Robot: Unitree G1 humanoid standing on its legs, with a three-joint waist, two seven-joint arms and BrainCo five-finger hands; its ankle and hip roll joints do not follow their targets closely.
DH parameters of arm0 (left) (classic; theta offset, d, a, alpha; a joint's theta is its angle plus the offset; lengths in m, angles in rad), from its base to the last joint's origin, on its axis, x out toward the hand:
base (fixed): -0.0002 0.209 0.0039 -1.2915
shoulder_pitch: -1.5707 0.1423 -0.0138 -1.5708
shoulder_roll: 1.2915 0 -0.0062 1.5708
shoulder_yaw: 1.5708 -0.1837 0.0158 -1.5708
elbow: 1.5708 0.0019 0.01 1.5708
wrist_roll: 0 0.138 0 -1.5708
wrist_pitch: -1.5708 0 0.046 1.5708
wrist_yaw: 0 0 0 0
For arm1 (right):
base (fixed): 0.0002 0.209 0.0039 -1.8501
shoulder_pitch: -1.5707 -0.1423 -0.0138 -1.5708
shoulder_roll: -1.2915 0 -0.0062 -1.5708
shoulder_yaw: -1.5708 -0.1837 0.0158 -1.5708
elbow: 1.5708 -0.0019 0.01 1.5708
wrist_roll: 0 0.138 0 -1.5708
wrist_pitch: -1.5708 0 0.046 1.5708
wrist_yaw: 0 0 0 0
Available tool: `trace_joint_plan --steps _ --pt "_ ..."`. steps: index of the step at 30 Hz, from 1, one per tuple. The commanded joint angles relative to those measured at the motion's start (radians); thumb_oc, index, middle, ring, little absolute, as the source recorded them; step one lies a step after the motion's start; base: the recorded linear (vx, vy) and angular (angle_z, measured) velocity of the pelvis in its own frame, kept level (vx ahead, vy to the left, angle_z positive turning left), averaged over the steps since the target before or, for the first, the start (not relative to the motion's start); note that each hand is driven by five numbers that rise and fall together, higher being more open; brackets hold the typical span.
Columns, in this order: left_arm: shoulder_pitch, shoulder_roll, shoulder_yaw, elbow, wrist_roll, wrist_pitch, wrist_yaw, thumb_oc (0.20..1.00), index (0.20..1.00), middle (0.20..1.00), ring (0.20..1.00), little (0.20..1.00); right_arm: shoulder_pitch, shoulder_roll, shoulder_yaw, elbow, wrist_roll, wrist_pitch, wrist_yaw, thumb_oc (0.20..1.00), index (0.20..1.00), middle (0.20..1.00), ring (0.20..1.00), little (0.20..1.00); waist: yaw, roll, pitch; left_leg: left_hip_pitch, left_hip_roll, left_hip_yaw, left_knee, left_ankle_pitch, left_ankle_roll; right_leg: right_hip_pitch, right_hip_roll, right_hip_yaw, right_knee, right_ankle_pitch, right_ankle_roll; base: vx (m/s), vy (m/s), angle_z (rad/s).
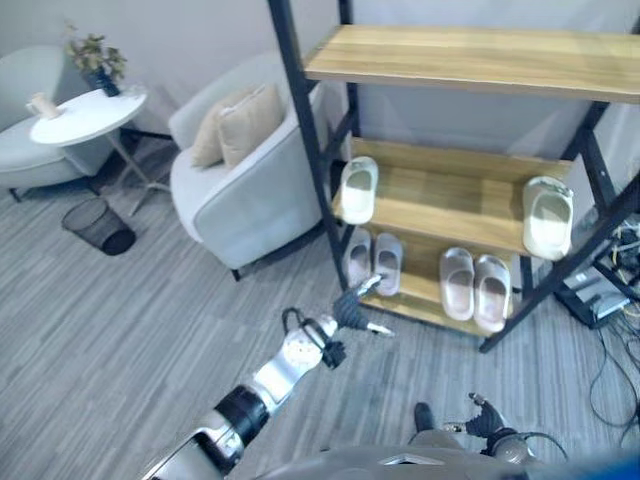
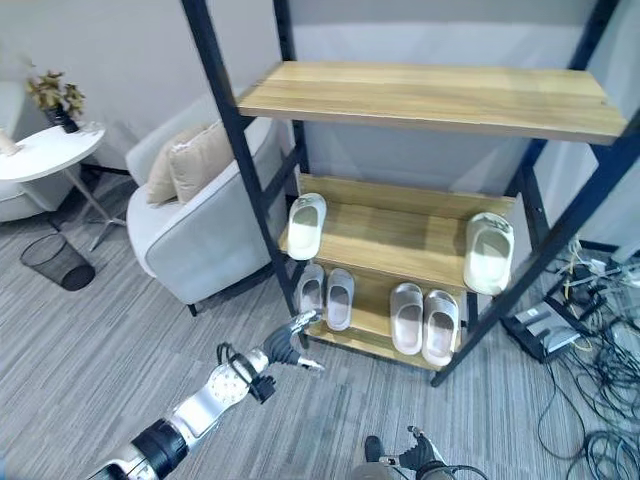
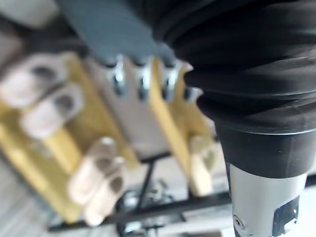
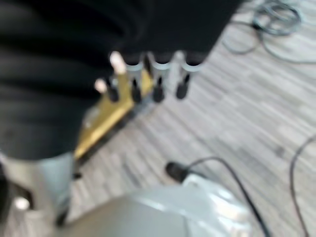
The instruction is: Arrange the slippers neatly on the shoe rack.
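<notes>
— Pale wood shelves, six slippers on them: one cream slipper (image 1: 358, 189) at the middle shelf's left end, its mate (image 1: 547, 216) at the right.

— And the left hand (image 1: 352, 308)?

— Nearer, just before the grey pair (image 1: 373, 261), toes pointing inward. Fingers (image 3: 143, 81) look straight, empty.

— The right hand (image 4: 143, 74)?

— Low by the grey plank floor (image 1: 120, 330), fingers relaxed, I think.

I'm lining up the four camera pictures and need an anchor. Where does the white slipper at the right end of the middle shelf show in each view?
Left eye view: white slipper at the middle shelf's right end, by the dark rack post.
Right eye view: same spot, right of centre.
Left wrist view: probably the blurred pale shape past the left hand; uncertain.
Right wrist view: not in it.
Shared landmark: the pair of slippers on the bottom shelf.
</notes>
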Motion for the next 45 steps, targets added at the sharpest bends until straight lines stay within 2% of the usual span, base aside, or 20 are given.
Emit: trace_joint_plan --steps 1,2,5,10,16,17,19,21,22,27,28,31,32,36,37,41,42,45 --pt "-0.036 0.005 0.034 0.003 0.017 -0.071 0.069 1.000 1.000 1.000 1.000 1.000 -0.018 0.014 0.025 0.010 0.010 -0.015 -0.021 1.000 1.000 1.000 1.000 1.000 0.010 -0.039 0.002 -0.010 -0.008 -0.074 0.099 -0.146 -0.023 -0.012 -0.051 -0.009 0.113 -0.086 0.046 0.06 -0.066 -0.17" --pt "-0.071 -0.012 0.031 0.016 0.008 -0.071 0.088 1.000 1.000 1.000 1.000 1.000 -0.018 0.004 0.030 0.008 0.004 -0.015 -0.026 1.000 1.000 1.000 1.000 1.000 -0.004 -0.021 0.003 -0.011 -0.004 -0.063 0.105 -0.147 -0.029 -0.017 -0.046 0.001 0.109 -0.089 0.044 0.08 -0.086 -0.13" --pt "-0.101 -0.020 0.026 0.023 0.009 -0.071 0.106 1.000 1.000 1.000 1.000 1.000 -0.016 -0.006 0.035 -0.004 -0.002 -0.018 -0.035 1.000 1.000 1.000 1.000 1.000 -0.016 -0.004 0.007 -0.012 0.000 -0.053 0.106 -0.145 -0.034 -0.026 -0.041 0.012 0.106 -0.091 0.043 0.06 -0.067 -0.17" --pt "-0.227 -0.023 0.027 0.103 0.169 -0.052 0.207 1.000 1.000 1.000 1.000 1.000 -0.013 -0.029 0.036 -0.052 -0.001 -0.036 -0.063 1.000 1.000 1.000 1.000 1.000 -0.048 0.037 0.023 -0.024 0.001 -0.038 0.080 -0.123 -0.043 -0.064 -0.032 0.033 0.109 -0.095 0.041 0.06 -0.047 -0.17" --pt "-0.229 -0.025 0.027 0.105 0.169 -0.052 0.209 1.000 1.000 1.000 1.000 1.000 -0.014 -0.030 0.036 -0.052 -0.001 -0.036 -0.063 1.000 1.000 1.000 1.000 1.000 -0.047 0.038 0.023 -0.025 0.001 -0.038 0.079 -0.122 -0.043 -0.065 -0.031 0.034 0.110 -0.095 0.041 0.00 -0.024 -0.09" --pt "-0.581 0.023 0.029 0.376 0.392 0.054 0.454 1.000 1.000 1.000 1.000 1.000 -0.036 -0.062 0.060 -0.105 0.028 -0.074 -0.118 1.000 1.000 1.000 1.000 1.000 -0.083 0.080 0.047 -0.088 0.008 -0.033 0.009 -0.055 -0.064 -0.155 -0.016 0.037 0.097 -0.080 0.040 -0.04 -0.172 -0.04" --pt "-0.672 0.045 0.023 0.455 0.419 0.087 0.499 1.000 1.000 1.000 1.000 1.000 -0.048 -0.061 0.071 -0.098 0.039 -0.083 -0.134 1.000 1.000 1.000 1.000 1.000 -0.084 0.083 0.058 -0.120 0.015 -0.035 0.005 -0.040 -0.069 -0.184 -0.012 0.032 0.095 -0.075 0.038 -0.04 -0.122 -0.11" --pt "-0.673 0.045 0.023 0.456 0.419 0.087 0.500 1.000 1.000 1.000 1.000 1.000 -0.049 -0.060 0.070 -0.098 0.040 -0.083 -0.134 1.000 1.000 1.000 1.000 1.000 -0.084 0.084 0.058 -0.121 0.015 -0.036 0.005 -0.040 -0.070 -0.185 -0.012 0.032 0.096 -0.075 0.038 -0.02 -0.045 -0.34" --pt "-0.755 0.076 0.027 0.522 0.426 0.110 0.539 1.000 1.000 1.000 1.000 1.000 -0.062 -0.057 0.081 -0.095 0.051 -0.093 -0.149 1.000 1.000 1.000 1.000 1.000 -0.082 0.082 0.072 -0.154 0.022 -0.040 0.005 -0.027 -0.075 -0.211 -0.009 0.026 0.095 -0.070 0.035 -0.03 -0.072 -0.44" --pt "-0.772 0.085 0.030 0.535 0.415 0.108 0.548 1.000 1.000 1.000 1.000 1.000 -0.064 -0.054 0.083 -0.097 0.059 -0.099 -0.153 1.000 1.000 1.000 1.000 1.000 -0.083 0.082 0.074 -0.166 0.025 -0.043 0.005 -0.021 -0.076 -0.223 -0.006 0.024 0.097 -0.070 0.033 -0.01 -0.050 0.02" --pt "-0.867 0.146 0.007 0.606 0.402 0.122 0.568 1.000 1.000 1.000 1.000 1.000 -0.084 -0.054 0.094 -0.097 0.085 -0.111 -0.157 1.000 1.000 1.000 1.000 1.000 -0.085 0.087 0.089 -0.205 0.035 -0.044 0.005 -0.006 -0.084 -0.263 -0.003 0.021 0.107 -0.068 0.031 0.00 -0.084 0.14" --pt "-0.875 0.155 0.003 0.612 0.410 0.124 0.571 1.000 1.000 1.000 1.000 1.000 -0.086 -0.054 0.096 -0.099 0.087 -0.113 -0.159 1.000 1.000 1.000 1.000 1.000 -0.085 0.089 0.091 -0.209 0.036 -0.046 0.005 -0.004 -0.085 -0.267 -0.001 0.021 0.108 -0.067 0.031 0.00 -0.051 0.05" --pt "-0.934 0.205 -0.027 0.658 0.447 0.149 0.583 1.000 1.000 1.000 1.000 1.000 -0.106 -0.054 0.102 -0.106 0.103 -0.131 -0.167 1.000 1.000 1.000 1.000 1.000 -0.081 0.093 0.104 -0.230 0.043 -0.044 0.005 0.002 -0.089 -0.290 0.003 0.021 0.112 -0.062 0.031 0.00 -0.058 0.00" --pt "-0.934 0.205 -0.027 0.658 0.447 0.149 0.583 1.000 1.000 1.000 1.000 1.000 -0.106 -0.054 0.102 -0.105 0.103 -0.131 -0.167 1.000 1.000 1.000 1.000 1.000 -0.081 0.093 0.103 -0.231 0.043 -0.044 0.005 0.002 -0.089 -0.291 0.003 0.021 0.112 -0.062 0.031 0.00 -0.022 -0.08" --pt "-0.974 0.239 -0.033 0.718 0.465 0.175 0.595 1.000 1.000 1.000 1.000 1.000 -0.108 -0.060 0.098 -0.123 0.127 -0.148 -0.175 1.000 1.000 1.000 1.000 1.000 -0.079 0.096 0.117 -0.251 0.046 -0.045 0.005 0.009 -0.092 -0.309 0.001 0.018 0.111 -0.057 0.031 -0.01 -0.042 -0.03" --pt "-0.982 0.245 -0.035 0.727 0.467 0.178 0.596 1.000 1.000 1.000 1.000 1.000 -0.108 -0.060 0.096 -0.126 0.132 -0.152 -0.176 1.000 1.000 1.000 1.000 1.000 -0.079 0.097 0.120 -0.256 0.046 -0.046 0.005 0.011 -0.092 -0.315 0.002 0.019 0.112 -0.056 0.031 -0.01 -0.017 0.00" --pt "-1.024 0.307 -0.051 0.761 0.470 0.191 0.598 1.000 1.000 1.000 1.000 1.000 -0.115 -0.060 0.101 -0.140 0.153 -0.164 -0.179 1.000 1.000 1.000 1.000 1.000 -0.078 0.103 0.143 -0.291 0.048 -0.047 0.005 0.020 -0.095 -0.354 0.001 0.020 0.119 -0.048 0.031 0.00 0.000 0.00" --pt "-1.025 0.307 -0.051 0.761 0.470 0.191 0.598 1.000 1.000 1.000 1.000 1.000 -0.116 -0.059 0.101 -0.139 0.153 -0.164 -0.179 1.000 1.000 1.000 1.000 1.000 -0.078 0.103 0.142 -0.293 0.048 -0.047 0.005 0.021 -0.095 -0.356 0.001 0.020 0.119 -0.048 0.031 0.00 0.000 0.00"
